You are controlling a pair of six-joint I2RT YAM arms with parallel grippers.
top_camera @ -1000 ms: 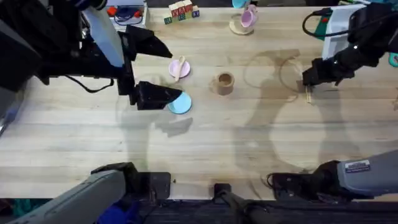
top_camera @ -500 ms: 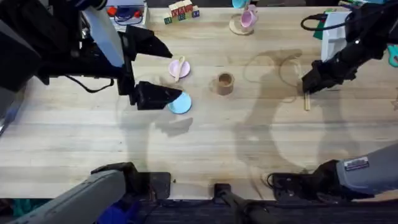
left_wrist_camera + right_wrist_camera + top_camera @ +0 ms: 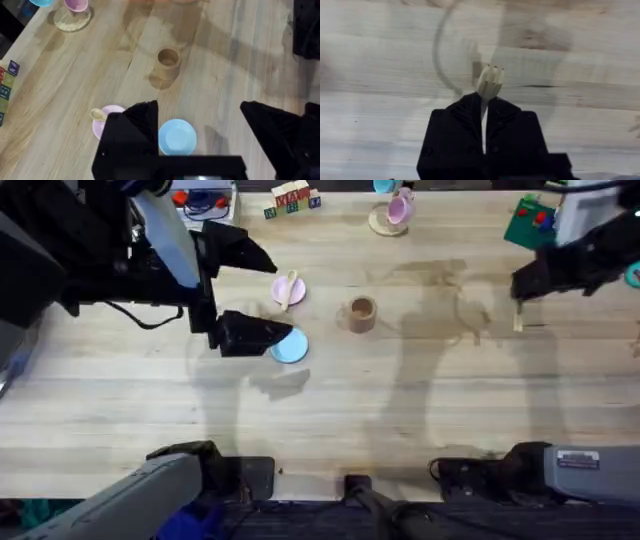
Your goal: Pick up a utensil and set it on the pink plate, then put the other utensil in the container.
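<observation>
Spoon (image 3: 291, 287) rests on the pink plate (image 3: 281, 292). Right tool (image 3: 483, 112), clamped on the fork (image 3: 490, 81), hangs above the desk (image 3: 400, 410), well right of the container (image 3: 361, 313). Left tool (image 3: 200, 132) gapes wide. Best practice: centre the fork upright over the container before opening.

Spoon (image 3: 291, 287) on pink plate (image 3: 279, 292); fork (image 3: 490, 81) aloft.

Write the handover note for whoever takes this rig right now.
Left gripper: jaws open, empty, near the plates.
Right gripper: jaws shut on the wooden fork, lifted off the table at far right.
Done: wooden spoon lies on the pink plate.
Left: carry the fork to the brown wooden cup at mid-table and drop it in.
</observation>
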